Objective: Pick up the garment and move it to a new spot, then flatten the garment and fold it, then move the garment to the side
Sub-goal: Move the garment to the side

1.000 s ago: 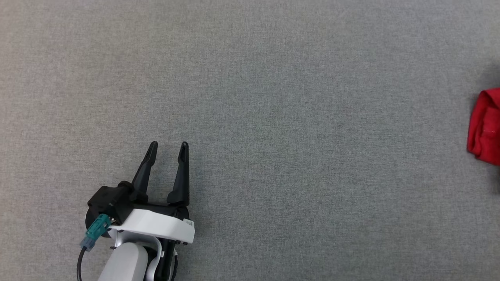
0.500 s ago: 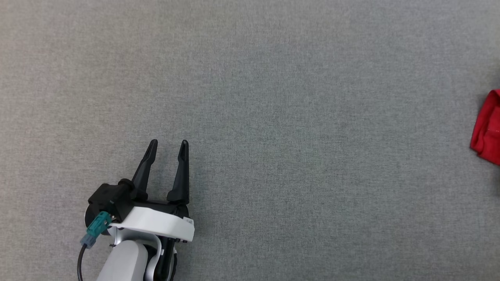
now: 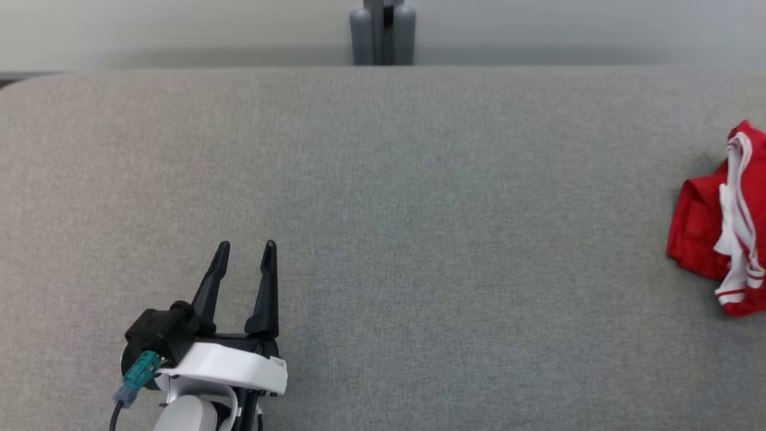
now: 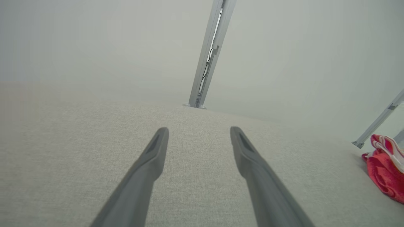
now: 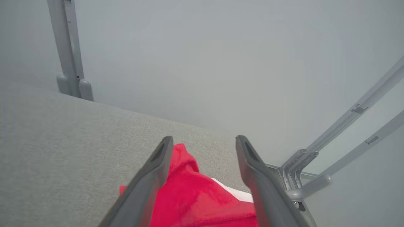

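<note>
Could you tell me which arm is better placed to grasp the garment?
Right, probably: the open right gripper hangs over the garment, while the left gripper sits far across the table.

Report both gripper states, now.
Left gripper: open, holding nothing.
Right gripper: open, over the garment, not gripping it.

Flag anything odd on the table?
Only the red garment: it lies bunched up near the table's right end, white trim twisted, not flat. The right gripper hangs open over it. Nothing spilled or damaged.
</note>
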Robot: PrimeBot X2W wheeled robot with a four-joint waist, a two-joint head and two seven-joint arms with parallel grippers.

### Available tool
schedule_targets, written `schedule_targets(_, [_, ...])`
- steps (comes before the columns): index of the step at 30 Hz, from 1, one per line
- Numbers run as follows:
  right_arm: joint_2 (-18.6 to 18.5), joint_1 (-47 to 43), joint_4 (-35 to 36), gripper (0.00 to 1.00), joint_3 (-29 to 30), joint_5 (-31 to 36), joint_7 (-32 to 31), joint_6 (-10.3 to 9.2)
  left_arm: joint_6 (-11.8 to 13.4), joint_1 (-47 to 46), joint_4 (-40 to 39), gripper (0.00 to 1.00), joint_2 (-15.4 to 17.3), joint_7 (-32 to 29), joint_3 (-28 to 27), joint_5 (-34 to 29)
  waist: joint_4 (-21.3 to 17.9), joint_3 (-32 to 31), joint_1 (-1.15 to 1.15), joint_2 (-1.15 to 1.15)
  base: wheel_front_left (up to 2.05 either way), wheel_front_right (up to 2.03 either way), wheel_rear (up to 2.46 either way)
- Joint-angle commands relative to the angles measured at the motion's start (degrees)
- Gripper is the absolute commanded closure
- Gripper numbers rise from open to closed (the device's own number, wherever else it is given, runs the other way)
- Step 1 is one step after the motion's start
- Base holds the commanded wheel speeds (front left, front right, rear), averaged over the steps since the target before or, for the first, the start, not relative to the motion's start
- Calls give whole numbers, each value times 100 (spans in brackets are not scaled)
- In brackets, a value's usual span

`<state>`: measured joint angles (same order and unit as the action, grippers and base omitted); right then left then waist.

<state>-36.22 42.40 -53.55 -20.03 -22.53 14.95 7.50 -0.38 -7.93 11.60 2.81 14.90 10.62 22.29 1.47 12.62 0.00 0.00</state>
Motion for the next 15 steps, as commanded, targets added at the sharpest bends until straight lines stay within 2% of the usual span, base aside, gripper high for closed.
schedule_targets(1, [82,-237,526,0,173,13,31,0,19,74,-83,0,20,22,-58,-5,-111,-352,0,0,0,0,0])
schedule_targets(8, [1078,-1643,2937,0,1183,447,25,0,212,311,-437,0,18,22,-290,22,-220,-868,0,0,0,0,0])
schedule_targets(9, [1078,-1643,2937,0,1183,447,25,0,212,311,-437,0,18,22,-290,22,-220,-868,0,0,0,0,0])
schedule_targets(15, [2207,-2721,4297,0,1789,803,25,0,225,516,-610,0,21,21,-364,-69,-243,-1129,0,0,0,0,0])
